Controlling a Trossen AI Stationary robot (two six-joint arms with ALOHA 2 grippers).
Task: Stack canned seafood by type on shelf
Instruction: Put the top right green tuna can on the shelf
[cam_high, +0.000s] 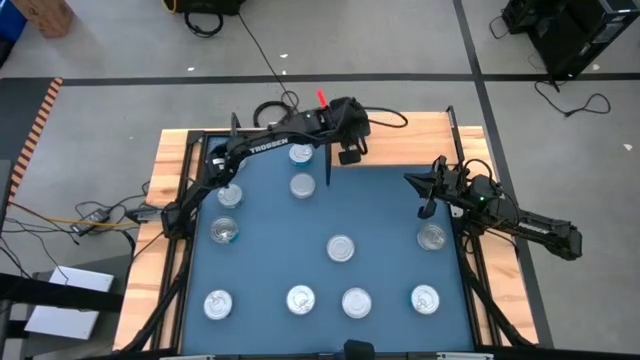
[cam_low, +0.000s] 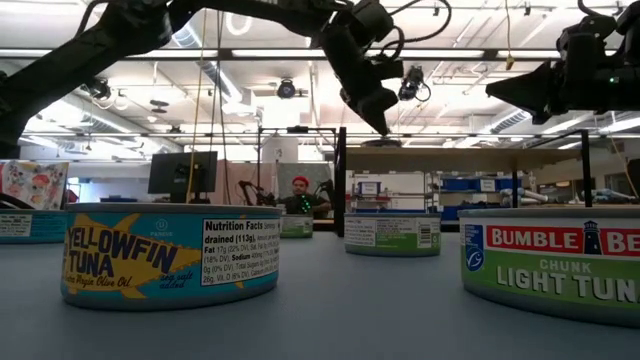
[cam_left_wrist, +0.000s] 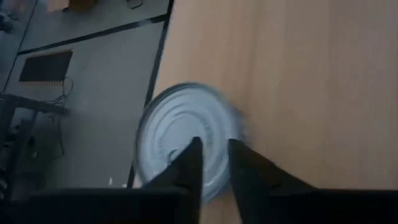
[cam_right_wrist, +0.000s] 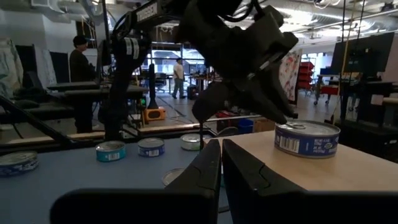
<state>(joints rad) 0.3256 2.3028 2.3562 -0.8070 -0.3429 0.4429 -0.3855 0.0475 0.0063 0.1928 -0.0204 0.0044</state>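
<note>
**Tuna tins close up, one tin on the shelf**

Nearest to my low camera sits a tin (cam_low: 170, 255) with a blue and yellow label. It reads "YELLOWFIN TUNA" and has a "Nutrition Facts" panel. Next to it on the right is a green tin (cam_low: 550, 262) that says "BUMBLE BEE" and "CHUNK LIGHT TUNA". All the tins are short and round with shiny silver tops.

From above I count about ten tins spread over the blue mat (cam_high: 380, 215) on the bench. One more tin (cam_right_wrist: 307, 138), with a dark blue label, stands on the light wooden shelf (cam_high: 400, 140) at the far side.

My left claw (cam_left_wrist: 214, 163) hangs just over that tin, its fingers a little apart, holding nothing. My right claw (cam_right_wrist: 221, 163) waits above the mat's right side, pinched closed and empty.
</note>
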